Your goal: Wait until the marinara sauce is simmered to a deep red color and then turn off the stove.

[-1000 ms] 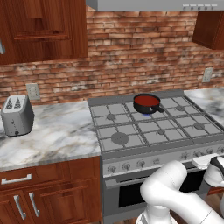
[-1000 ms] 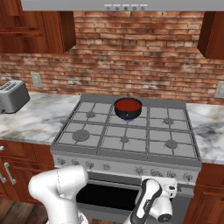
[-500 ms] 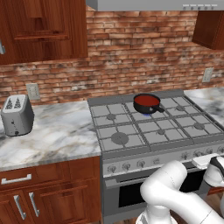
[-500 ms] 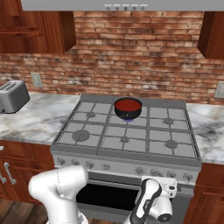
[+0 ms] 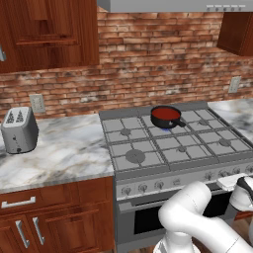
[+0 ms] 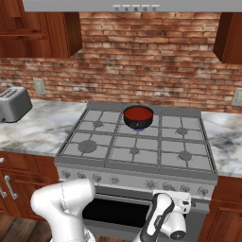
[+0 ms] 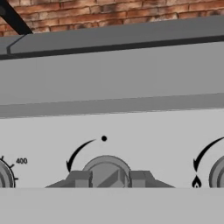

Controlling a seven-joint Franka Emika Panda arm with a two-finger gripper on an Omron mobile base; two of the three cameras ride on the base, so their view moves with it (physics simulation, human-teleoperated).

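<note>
The big grey stove (image 5: 173,148) sits between two marble counters (image 5: 59,153), under a red brick wall (image 6: 142,61). It has six burners and a row of small knobs along its front.

A small black pan (image 5: 166,117) stands on the back middle burner, at about 12 o'clock from the middle of the stove top. The marinara sauce (image 6: 138,113) fills the pan, smooth and red. A little blue flame (image 6: 137,127) shows under the pan.

A silver toaster (image 5: 19,129) stands on the left counter, far off at 9 o'clock from the stove.

The white arm bends low in front of the oven door. The gripper (image 7: 111,179) is right up at the knob row. Its two dark fingers (image 7: 79,178) sit on either side of one round grey knob (image 7: 106,168), squeezing the ridge in the middle of it. Another knob (image 7: 218,174) sits at 3 o'clock from it, with a tiny flame mark beside it.
</note>
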